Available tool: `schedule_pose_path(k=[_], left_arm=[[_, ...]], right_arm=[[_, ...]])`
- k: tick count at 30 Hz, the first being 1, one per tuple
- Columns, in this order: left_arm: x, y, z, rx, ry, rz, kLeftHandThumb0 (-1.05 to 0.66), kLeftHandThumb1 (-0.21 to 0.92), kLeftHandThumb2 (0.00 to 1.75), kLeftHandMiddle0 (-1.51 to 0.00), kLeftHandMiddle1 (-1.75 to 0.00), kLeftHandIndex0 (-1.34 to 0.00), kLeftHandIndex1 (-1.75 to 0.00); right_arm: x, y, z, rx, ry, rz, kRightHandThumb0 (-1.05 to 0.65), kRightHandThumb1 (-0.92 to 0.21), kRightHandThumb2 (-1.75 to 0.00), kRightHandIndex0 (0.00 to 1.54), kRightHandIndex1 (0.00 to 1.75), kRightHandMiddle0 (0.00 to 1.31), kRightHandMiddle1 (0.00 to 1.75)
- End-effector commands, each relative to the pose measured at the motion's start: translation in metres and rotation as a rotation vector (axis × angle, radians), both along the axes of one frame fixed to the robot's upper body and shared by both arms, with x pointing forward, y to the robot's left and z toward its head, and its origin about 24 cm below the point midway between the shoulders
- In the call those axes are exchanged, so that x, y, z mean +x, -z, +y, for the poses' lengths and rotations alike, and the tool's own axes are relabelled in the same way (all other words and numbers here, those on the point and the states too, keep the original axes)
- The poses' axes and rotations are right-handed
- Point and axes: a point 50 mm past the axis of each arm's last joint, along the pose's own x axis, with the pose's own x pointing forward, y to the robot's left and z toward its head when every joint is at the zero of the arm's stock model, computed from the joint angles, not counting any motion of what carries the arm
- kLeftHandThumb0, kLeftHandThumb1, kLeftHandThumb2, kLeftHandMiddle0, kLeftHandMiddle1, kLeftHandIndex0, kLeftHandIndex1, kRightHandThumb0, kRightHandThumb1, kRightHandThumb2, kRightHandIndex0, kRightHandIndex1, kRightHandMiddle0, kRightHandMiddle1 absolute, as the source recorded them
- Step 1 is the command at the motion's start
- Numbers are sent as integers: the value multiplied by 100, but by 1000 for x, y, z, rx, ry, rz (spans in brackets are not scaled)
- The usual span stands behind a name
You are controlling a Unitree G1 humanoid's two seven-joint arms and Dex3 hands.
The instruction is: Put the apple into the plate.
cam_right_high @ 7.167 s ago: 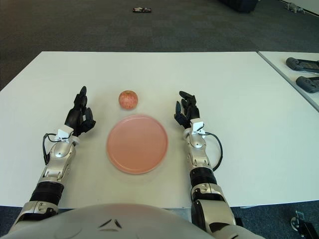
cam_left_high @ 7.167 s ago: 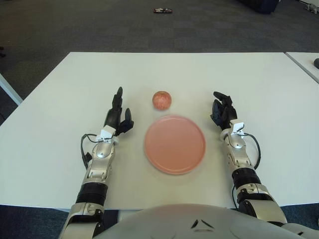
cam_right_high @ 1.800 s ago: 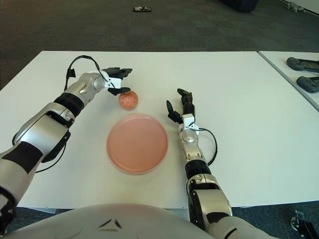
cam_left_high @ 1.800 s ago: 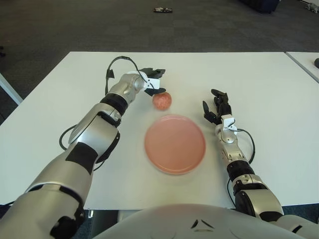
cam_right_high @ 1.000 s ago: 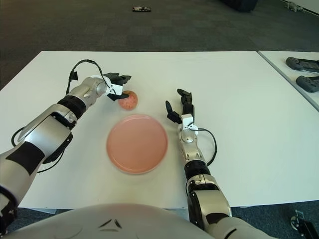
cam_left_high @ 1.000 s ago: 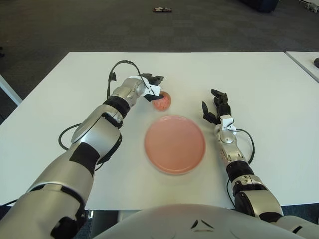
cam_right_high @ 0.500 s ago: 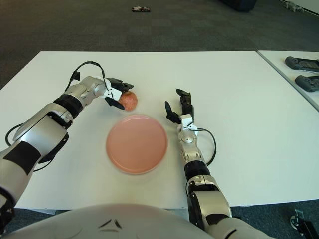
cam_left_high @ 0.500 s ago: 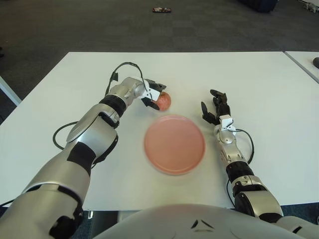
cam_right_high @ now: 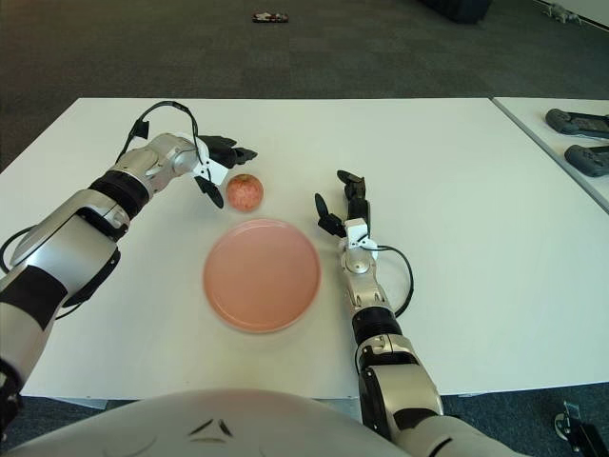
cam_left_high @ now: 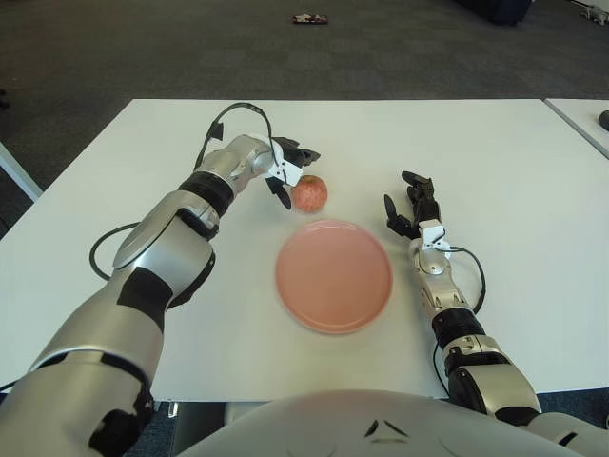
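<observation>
A reddish apple [cam_left_high: 308, 193] sits on the white table [cam_left_high: 495, 152] just beyond the far rim of the round pink plate [cam_left_high: 334, 275]. My left hand [cam_left_high: 292, 171] is at the apple's left side, fingers spread, one above it and the thumb low beside it, holding nothing. Whether a finger touches the apple I cannot tell. My right hand [cam_left_high: 411, 203] shows to the right of the plate with its fingers spread and nothing in them.
Two dark controllers [cam_right_high: 579, 141] lie on a neighbouring table at the right. A small dark object [cam_left_high: 310, 19] lies on the carpet beyond the table. The table's left edge drops off near my left elbow.
My left hand has drawn back a little up and left from the apple and its fingers have spread. The apple stays beyond the plate. The right hand has not moved.
</observation>
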Motion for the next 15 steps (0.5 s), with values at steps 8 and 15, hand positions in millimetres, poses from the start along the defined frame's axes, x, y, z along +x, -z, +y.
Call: schedule_pose_path(k=[8, 15], left_arm=[[0, -4, 5, 0, -9, 3, -99, 73, 0, 0, 0, 0, 0], [0, -5, 5, -11, -3, -8, -99, 72, 0, 0, 0, 0, 0]], right_arm=[[-17, 27, -2, -10, 7, 145, -47, -67, -75, 33, 34, 0, 86], [-17, 27, -2, -5, 0, 149, -47, -67, -75, 33, 34, 0, 86]])
